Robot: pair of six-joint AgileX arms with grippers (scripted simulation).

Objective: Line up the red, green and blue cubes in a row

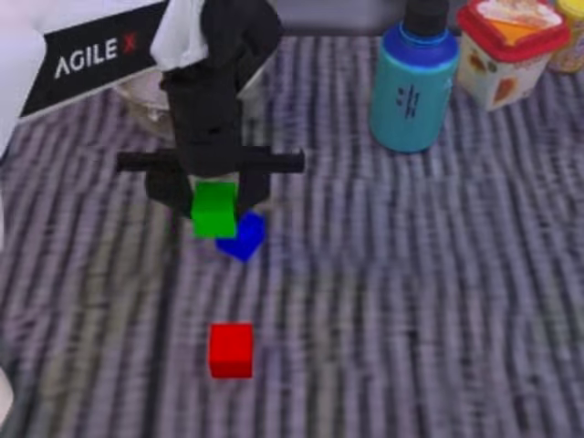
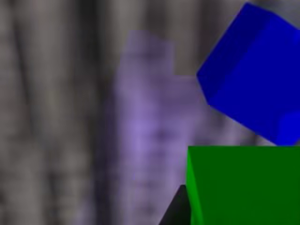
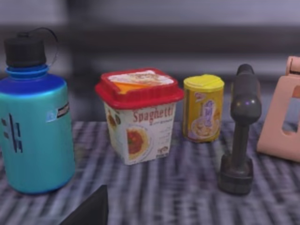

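Clearly our left gripper (image 1: 215, 208) clamps the green cube (image 1: 214, 209), just beside the blue cube (image 1: 243, 236); lowering carelessly could knock it askew.

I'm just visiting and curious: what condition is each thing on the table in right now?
Green cube: held in the left gripper, beside the blue cube.
Blue cube: on the table, turned askew.
Red cube: on the table, alone.
Teal bottle: upright, capped.
Spaghetti tub: upright, lid on.
Yellow canister: upright, lidded.
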